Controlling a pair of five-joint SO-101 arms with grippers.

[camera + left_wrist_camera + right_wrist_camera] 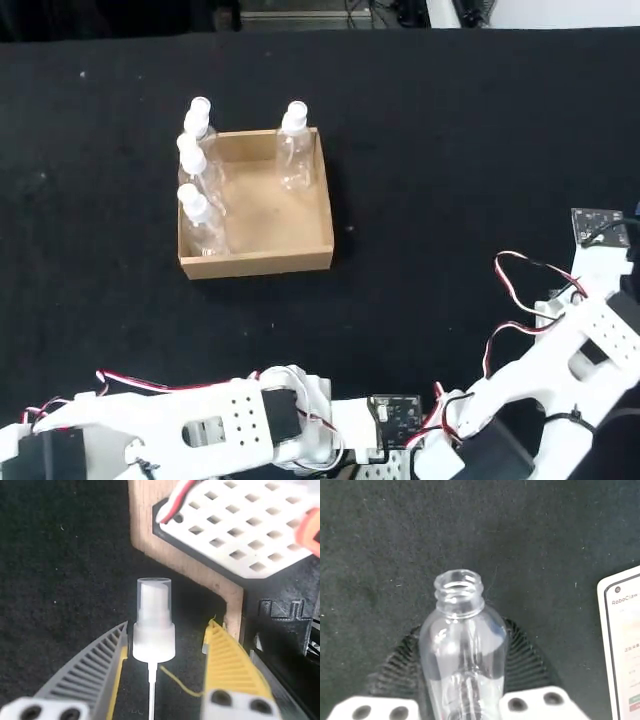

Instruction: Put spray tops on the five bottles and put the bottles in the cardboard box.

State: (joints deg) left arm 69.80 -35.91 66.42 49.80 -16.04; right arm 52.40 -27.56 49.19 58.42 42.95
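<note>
A clear bottle with an open, capless neck is between the black ribbed fingers of my right gripper, which is shut on its body above the black cloth. A white spray top with its thin dip tube lies between the fingers of my left gripper. That gripper is open: one finger is close to the collar, the other stands apart. Several capped bottles, such as the one at the back right, stand in the cardboard box.
Both arms sit at the near edge, the left arm and the right arm. A wooden mounting board and a perforated white arm part are just beyond the spray top. A phone lies beside the held bottle.
</note>
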